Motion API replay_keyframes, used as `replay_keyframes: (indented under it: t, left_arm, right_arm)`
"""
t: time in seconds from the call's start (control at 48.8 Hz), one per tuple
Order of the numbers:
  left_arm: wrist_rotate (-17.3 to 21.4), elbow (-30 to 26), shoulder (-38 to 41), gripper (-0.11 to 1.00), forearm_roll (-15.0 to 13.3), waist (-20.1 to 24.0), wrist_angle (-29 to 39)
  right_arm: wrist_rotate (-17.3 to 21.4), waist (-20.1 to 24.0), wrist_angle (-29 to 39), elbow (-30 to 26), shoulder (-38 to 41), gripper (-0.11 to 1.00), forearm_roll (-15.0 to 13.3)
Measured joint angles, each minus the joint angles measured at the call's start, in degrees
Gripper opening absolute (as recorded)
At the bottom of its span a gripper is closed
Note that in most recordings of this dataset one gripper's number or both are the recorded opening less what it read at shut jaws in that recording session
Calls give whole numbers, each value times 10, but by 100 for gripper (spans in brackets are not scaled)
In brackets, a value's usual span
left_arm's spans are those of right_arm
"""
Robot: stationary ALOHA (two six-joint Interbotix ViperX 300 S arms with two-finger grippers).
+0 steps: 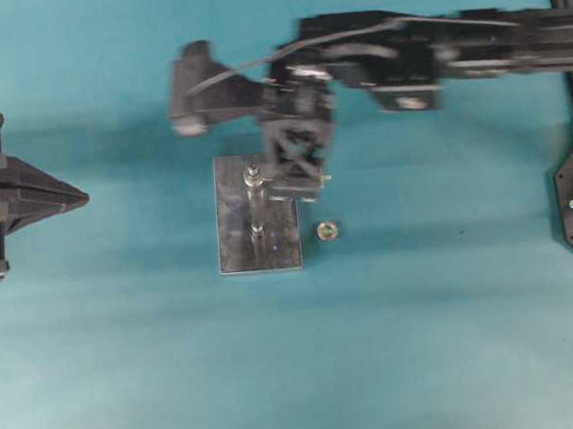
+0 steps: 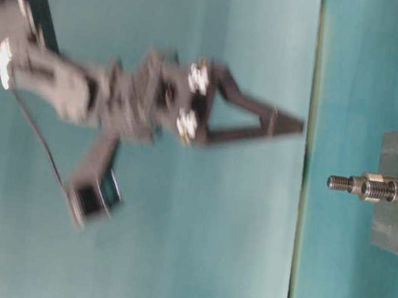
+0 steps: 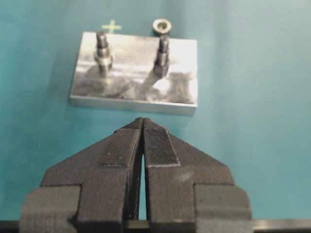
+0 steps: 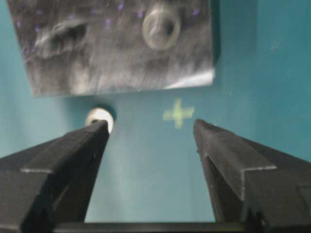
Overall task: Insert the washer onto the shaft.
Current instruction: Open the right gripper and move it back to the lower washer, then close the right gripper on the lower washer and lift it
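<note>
Right gripper [image 4: 150, 128] hangs wide open above the plate [image 1: 237, 241]; washer [image 1: 327, 231] lies just right of it.

Left gripper [image 3: 142, 127] sits closed, empty.

Right arm [image 1: 374, 61] is motion-blurred overhead and at table level. It covers the plate's [image 1: 237, 241] far corner overhead. The right wrist view crops the plate at the top edge, soft focus; a washer [image 4: 100, 116] sits half behind one finger [image 4: 73, 155]. Left gripper [image 1: 24, 200] is cut by the overhead frame edge.
</note>
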Motion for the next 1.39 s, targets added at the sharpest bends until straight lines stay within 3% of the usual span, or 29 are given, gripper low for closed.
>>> replay_keyframes:
  t: [0.225,0.471,0.799,1.393]
  left_arm:
    - [0,4,1,0,0,0,0]
    - [0,5,3,0,0,0,0]
    - [-2,5,4,0,0,0,0]
    - [-3,8,4,0,0,-1,0]
  right_arm:
    - [47,33,-157,157,-94,78,1]
    - [68,71,-265,240,-103,79,8]
    - [68,95,-323,254,-47,79,17]
    - [68,94,-334,255,7,78,0]
